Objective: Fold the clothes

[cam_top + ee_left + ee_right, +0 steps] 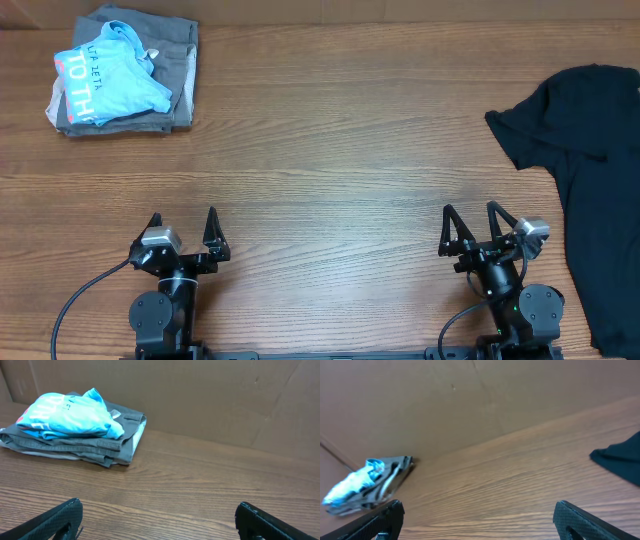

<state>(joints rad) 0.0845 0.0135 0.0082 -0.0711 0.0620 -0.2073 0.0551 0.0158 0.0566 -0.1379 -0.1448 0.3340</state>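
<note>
**Clothes and work surface.** The blue T-shirt (112,75) lies loosely bunched on top of a folded grey garment (181,60) at the far left corner of the table (330,140). The black T-shirt (595,170) lies spread flat at the right side, well apart from that pile. The table is brown wood-grain laminate. In the wrist views a wall of creased brown cardboard (210,395) stands behind its far edge.

**Limits of view.** The black T-shirt runs out of the overhead picture at the right and bottom, and the right wrist view shows only one dark corner of it (620,457). The blue T-shirt's white lettering is broken by folds and only partly readable. A pale layer shows at the pile's left edge; what it is cannot be told. In the right wrist view the pile is small and blurred.

**Grippers.** The left gripper (182,216) and right gripper (469,208) sit at the near edge, with their fingers pointing toward the far side. The jaws of both are spread wide, holding nothing and touching no cloth. A dark cable (85,290) trails from the left arm.
</note>
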